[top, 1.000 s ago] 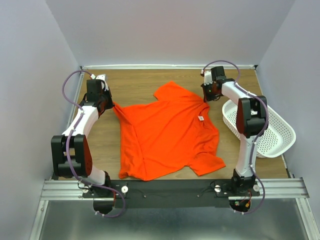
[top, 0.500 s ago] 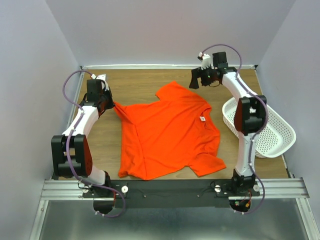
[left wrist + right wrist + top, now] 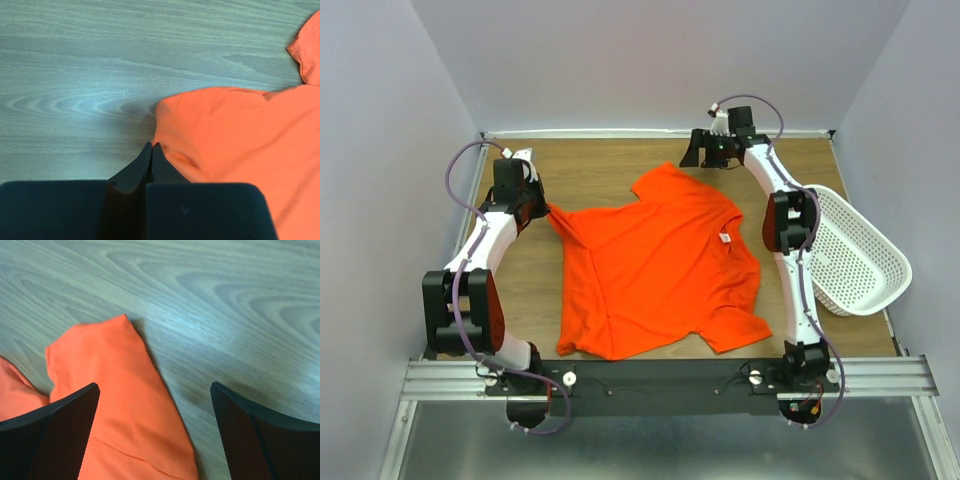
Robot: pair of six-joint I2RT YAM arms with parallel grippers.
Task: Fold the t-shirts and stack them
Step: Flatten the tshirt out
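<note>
One bright orange t-shirt (image 3: 660, 265) lies spread on the wooden table, its collar and white label (image 3: 723, 237) toward the right. My left gripper (image 3: 544, 209) is shut on the shirt's left corner, which is drawn out to a point; in the left wrist view the black jaws (image 3: 151, 145) meet at the edge of the t-shirt (image 3: 240, 135). My right gripper (image 3: 694, 156) stands open at the far side, over the far sleeve. In the right wrist view the sleeve (image 3: 115, 410) lies flat between the wide-apart fingers (image 3: 65, 430) of the right gripper (image 3: 154, 385), untouched.
A white perforated basket (image 3: 865, 265) sits tilted at the right edge, beside the right arm. Bare wood (image 3: 590, 170) shows along the far side and to the left of the shirt. Grey walls close in the table on three sides.
The right gripper has opened, let go of the shirt near the collar side, and swung left along the far edge to the far sleeve. The left gripper has not moved.
</note>
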